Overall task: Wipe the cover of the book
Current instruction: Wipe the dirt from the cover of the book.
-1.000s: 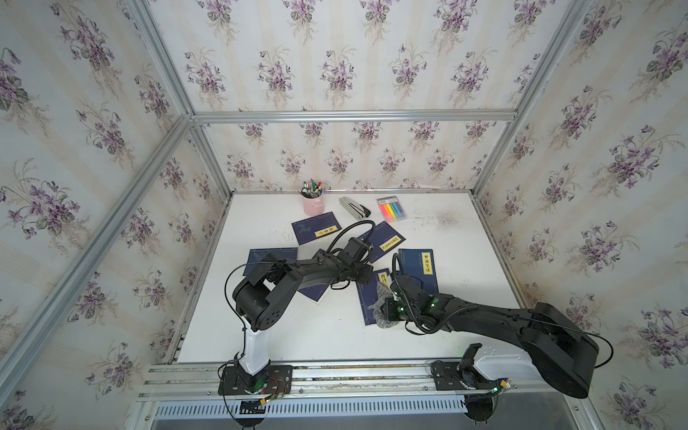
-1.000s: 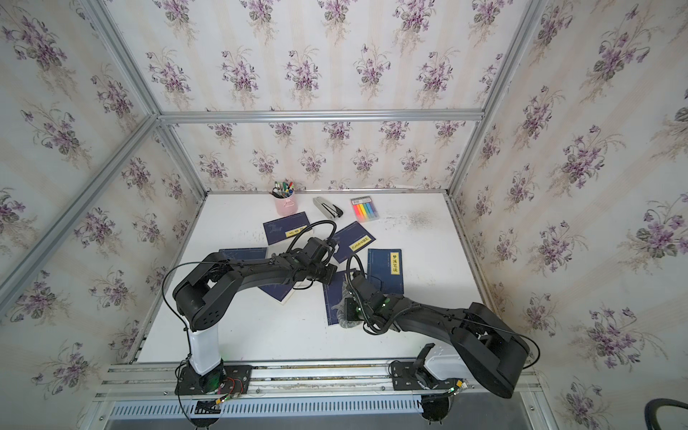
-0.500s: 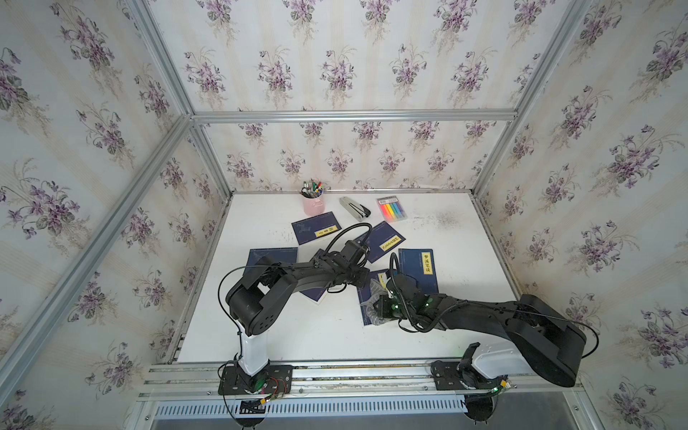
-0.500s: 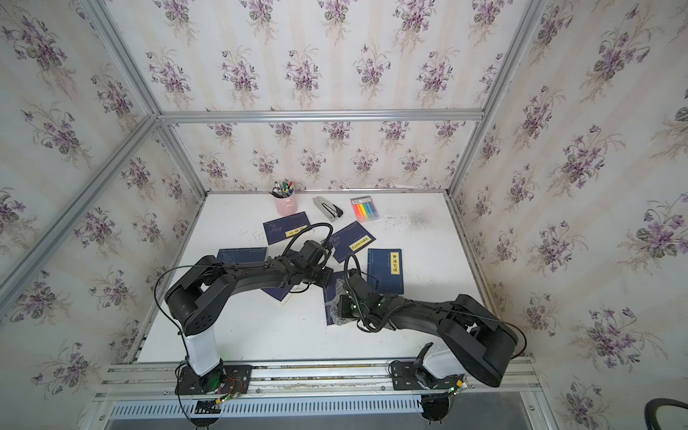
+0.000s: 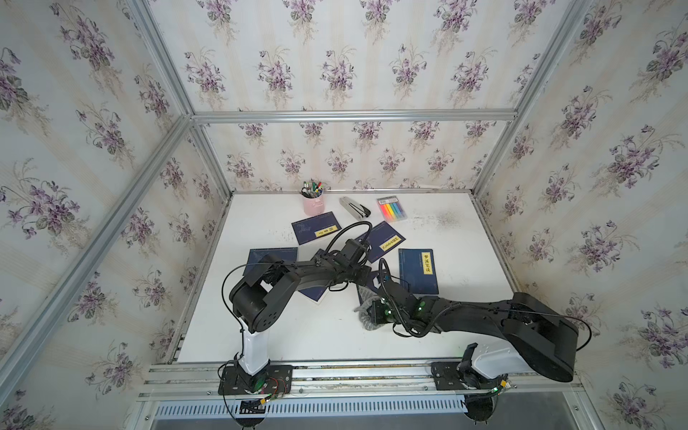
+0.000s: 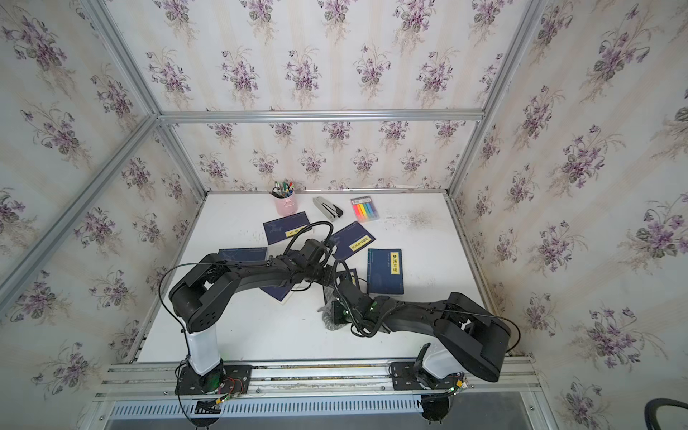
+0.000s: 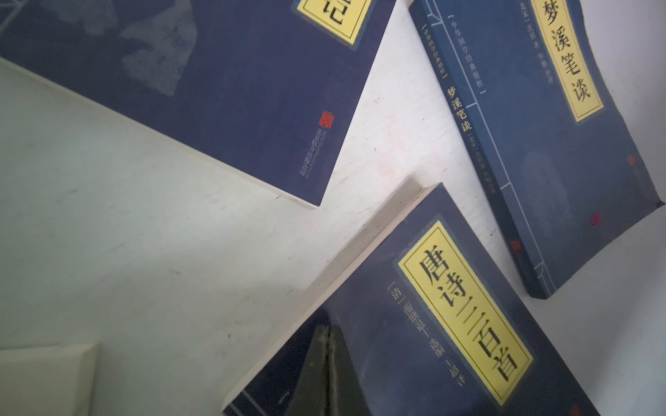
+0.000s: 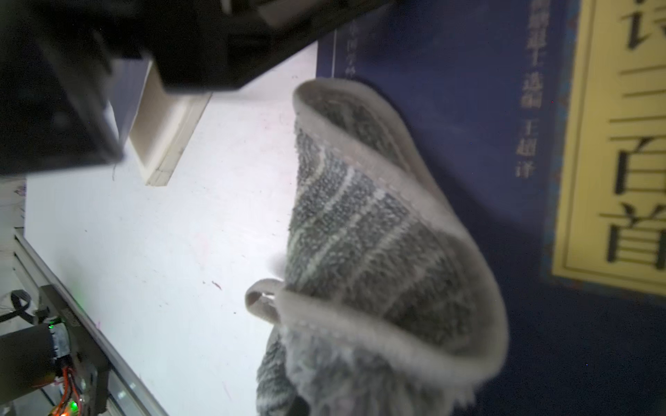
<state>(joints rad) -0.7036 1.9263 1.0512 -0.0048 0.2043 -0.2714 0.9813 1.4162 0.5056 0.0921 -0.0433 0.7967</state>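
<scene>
- The book (image 8: 450,90), dark blue with a yellow title label, lies flat near the middle of the bench (image 5: 298,335), somewhat toward its front edge.
- The left gripper (image 7: 327,331) has its fingers pressed together, tips resting on the book's cover.
- The right gripper (image 5: 372,314) is clamped on a grey striped cloth (image 8: 360,234), which drapes over the book's edge, partly on cover, partly on bench.
</scene>
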